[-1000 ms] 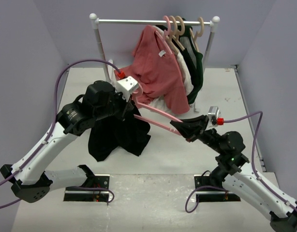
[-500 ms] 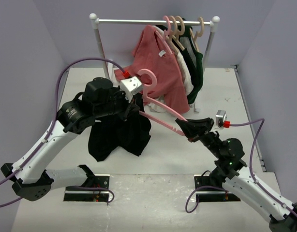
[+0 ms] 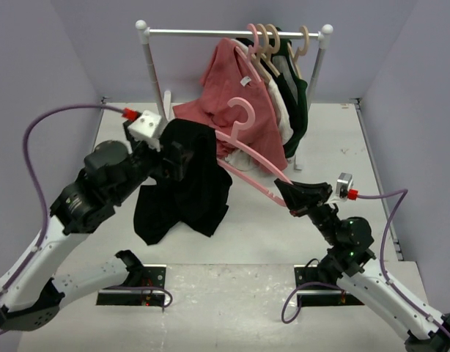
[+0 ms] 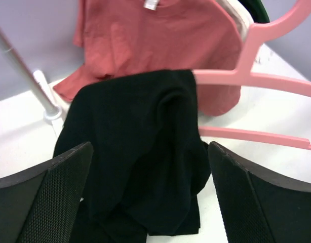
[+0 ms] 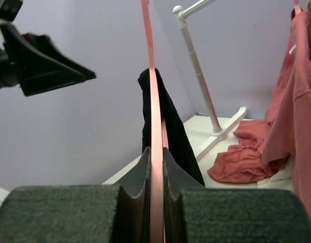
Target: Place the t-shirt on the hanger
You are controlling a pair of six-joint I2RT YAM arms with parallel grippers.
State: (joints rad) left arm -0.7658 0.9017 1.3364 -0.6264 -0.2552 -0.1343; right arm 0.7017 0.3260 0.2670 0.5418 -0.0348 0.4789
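The black t-shirt (image 3: 185,183) hangs in a bunch over the left end of the pink hanger (image 3: 263,158), its lower part reaching the table. My right gripper (image 3: 291,196) is shut on the hanger's right end and holds it tilted above the table, hook up. The right wrist view shows the hanger (image 5: 154,101) edge-on, clamped in that gripper (image 5: 155,154), with the t-shirt (image 5: 170,121) beyond. My left gripper (image 3: 172,158) stands wide open just left of the shirt. In the left wrist view, its gripper (image 4: 150,147) holds nothing and faces the t-shirt (image 4: 135,142) and hanger (image 4: 257,78).
A white clothes rack (image 3: 232,33) stands at the back. On it hang a salmon-red shirt (image 3: 240,95), a dark green garment (image 3: 297,99) and beige hangers (image 3: 269,40). The red shirt's hem pools by the rack foot (image 5: 219,132). Purple walls enclose the table.
My left gripper opened, let go of the t-shirt and drew back to the left. The shirt now hangs on the hanger's end. The right arm shifted slightly right, and the hanger's hook rose.
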